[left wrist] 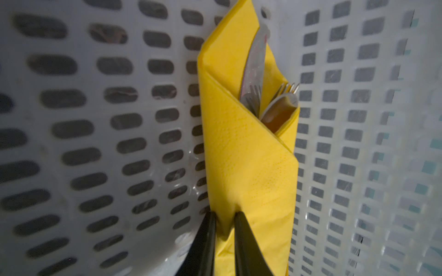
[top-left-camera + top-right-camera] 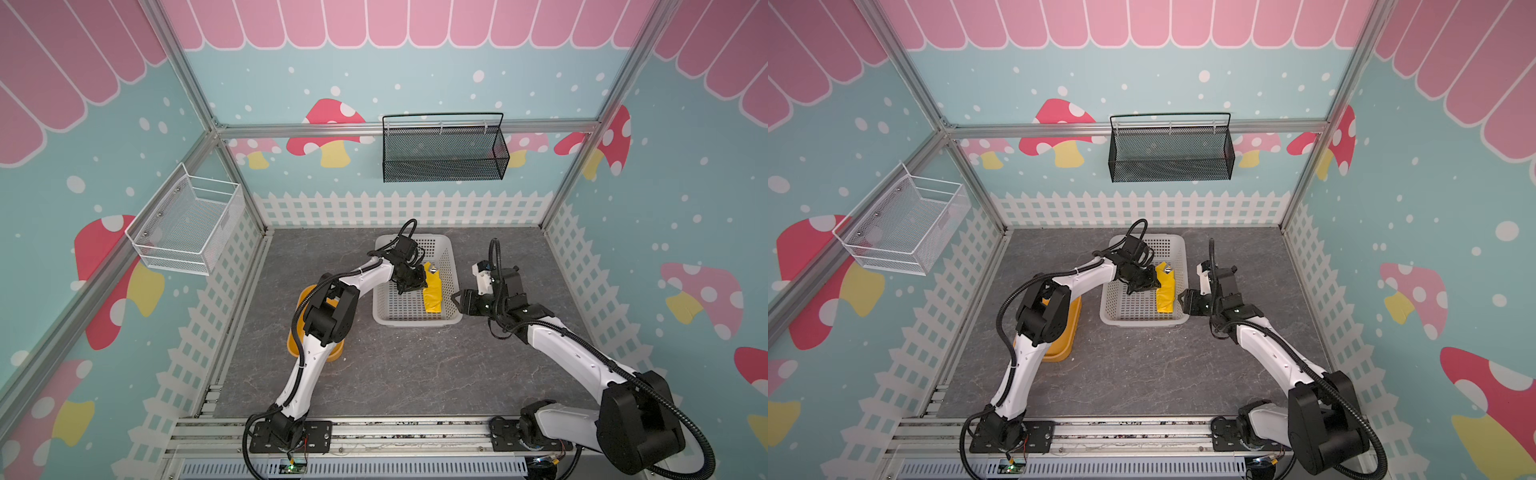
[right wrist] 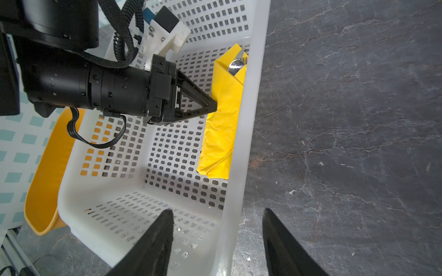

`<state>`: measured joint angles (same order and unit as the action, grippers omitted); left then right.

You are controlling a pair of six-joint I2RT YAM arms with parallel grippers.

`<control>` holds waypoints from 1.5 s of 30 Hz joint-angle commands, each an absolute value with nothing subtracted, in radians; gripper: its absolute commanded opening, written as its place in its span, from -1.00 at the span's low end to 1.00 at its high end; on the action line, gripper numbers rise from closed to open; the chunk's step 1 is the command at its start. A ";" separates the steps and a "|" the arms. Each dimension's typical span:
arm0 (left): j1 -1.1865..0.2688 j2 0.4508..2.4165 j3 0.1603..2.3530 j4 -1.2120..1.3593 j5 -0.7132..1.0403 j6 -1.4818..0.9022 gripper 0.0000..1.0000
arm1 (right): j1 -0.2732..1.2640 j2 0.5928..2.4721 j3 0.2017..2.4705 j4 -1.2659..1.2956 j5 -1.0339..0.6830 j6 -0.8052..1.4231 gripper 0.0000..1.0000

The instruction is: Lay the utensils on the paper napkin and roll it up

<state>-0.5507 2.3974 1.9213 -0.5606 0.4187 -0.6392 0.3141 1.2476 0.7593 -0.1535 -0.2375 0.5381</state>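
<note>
The paper napkin (image 2: 433, 293) (image 2: 1165, 291) lies rolled into a long yellow bundle inside the white basket (image 2: 415, 322), against its right wall. The utensils stick out of its open far end: in the left wrist view a knife blade (image 1: 254, 62), fork tines (image 1: 290, 87) and a spoon bowl (image 1: 279, 107). My left gripper (image 1: 224, 215) (image 2: 415, 286) reaches into the basket and is opening around a raised fold of the napkin (image 1: 251, 167) near the roll's middle. My right gripper (image 3: 218, 210) (image 2: 456, 302) hovers open astride the basket's right rim (image 3: 253, 119), holding nothing.
An orange-yellow tray (image 2: 332, 353) (image 3: 45, 179) sits left of the basket, partly under the left arm. A black mesh basket (image 2: 444, 153) hangs on the back wall and a white wire basket (image 2: 187, 224) on the left wall. Dark stone tabletop (image 2: 415, 374) stretches in front.
</note>
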 commanded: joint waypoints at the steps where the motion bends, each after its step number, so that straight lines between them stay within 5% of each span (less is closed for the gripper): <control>1: -0.557 2.365 1.892 -0.600 0.377 -0.612 -0.43 | 0.311 1.220 0.756 -0.174 -0.205 0.527 0.22; 10: -0.568 2.036 1.721 -0.543 0.220 -0.538 0.08 | 0.308 1.072 0.737 -0.214 0.150 0.535 0.23; 17: -0.562 1.676 1.337 -0.364 0.029 -0.511 0.16 | 0.308 0.933 0.654 -0.167 0.478 0.450 0.51; 24: -0.460 1.322 0.977 -0.258 -0.154 -0.512 0.32 | 0.307 0.842 0.400 0.201 0.690 0.190 0.53; 31: -0.337 1.096 0.746 -0.197 -0.349 -0.443 0.99 | 0.275 0.913 0.186 0.666 0.663 0.043 0.49; 39: -0.175 1.101 0.665 -0.133 -0.478 -0.369 1.00 | 0.192 1.193 0.173 0.979 0.554 0.013 0.54; 45: -0.081 1.124 0.551 0.146 -0.516 -0.222 0.99 | 0.095 1.380 0.175 1.239 0.377 -0.009 0.60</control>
<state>-0.1165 1.1034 0.5945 -0.0292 -0.4667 -0.3286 0.1314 1.3293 0.1677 1.0264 0.4927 0.0231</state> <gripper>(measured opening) 0.997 0.797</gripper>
